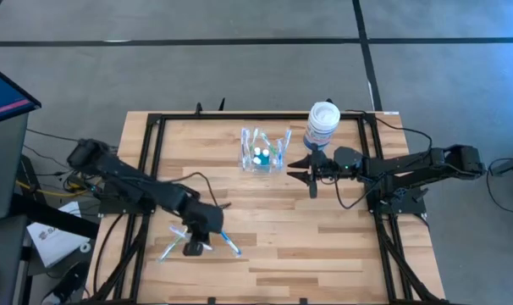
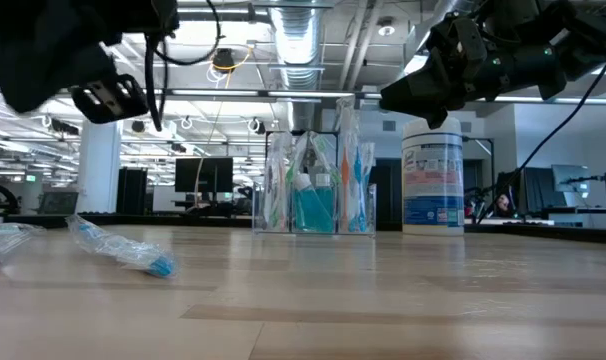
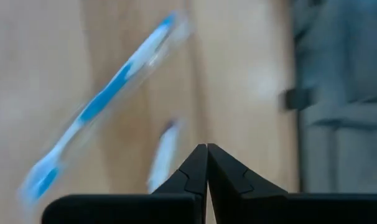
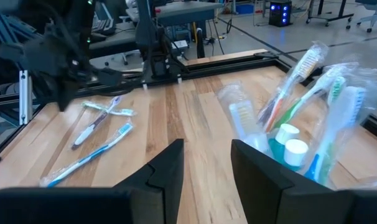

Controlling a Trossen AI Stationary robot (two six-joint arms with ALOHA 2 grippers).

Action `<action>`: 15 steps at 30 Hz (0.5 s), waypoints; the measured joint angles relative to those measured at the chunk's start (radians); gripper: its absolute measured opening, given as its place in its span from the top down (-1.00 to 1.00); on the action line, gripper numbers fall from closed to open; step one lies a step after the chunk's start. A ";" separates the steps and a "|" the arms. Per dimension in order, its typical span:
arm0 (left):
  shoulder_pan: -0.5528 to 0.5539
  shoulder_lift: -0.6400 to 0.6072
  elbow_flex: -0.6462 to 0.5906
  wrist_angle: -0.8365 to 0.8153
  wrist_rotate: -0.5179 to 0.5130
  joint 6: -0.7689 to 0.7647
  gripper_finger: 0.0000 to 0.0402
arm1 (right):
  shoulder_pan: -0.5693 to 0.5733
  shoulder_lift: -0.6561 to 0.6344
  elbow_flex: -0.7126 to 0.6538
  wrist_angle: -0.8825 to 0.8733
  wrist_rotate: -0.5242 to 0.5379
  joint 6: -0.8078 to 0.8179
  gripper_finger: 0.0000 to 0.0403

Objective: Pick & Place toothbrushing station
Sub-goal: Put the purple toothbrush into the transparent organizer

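While the station (image 1: 264, 150) stands upright near the table's (image 1: 324, 246) far edge, wrapped toothbrushes and small tubes poke up out of its clear compartments. Just beside the station, toward the right arm's side, stands the white jar (image 1: 322, 125) with a blue label, apart from it. The right gripper (image 1: 306, 168) hangs in the air near the station, on the jar's side and a little nearer the front; its fingers (image 4: 167, 171) stand apart with nothing between them, and its wrist view looks past them at the station's brushes. Well apart from the station, toward the front on the left arm's side, wrapped toothbrushes (image 1: 173, 247) lie loose on the wood, one with a blue handle (image 3: 101, 102). The left gripper (image 1: 194, 245) is over these, raised off the table in the low view, its fingers (image 3: 191, 171) pressed tip to tip and holding nothing.
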 joint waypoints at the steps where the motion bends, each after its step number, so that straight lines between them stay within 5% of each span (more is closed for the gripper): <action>1: -0.004 0.030 0.034 -0.066 -0.022 0.019 0.99 | 0.003 0.000 0.000 0.000 0.000 0.000 0.38; 8: -0.038 0.129 0.081 -0.136 -0.112 0.166 0.99 | 0.006 0.000 0.000 -0.007 0.000 0.000 0.38; 15: -0.055 0.139 0.080 -0.137 -0.089 0.126 0.98 | 0.006 0.000 0.000 -0.007 0.000 0.000 0.38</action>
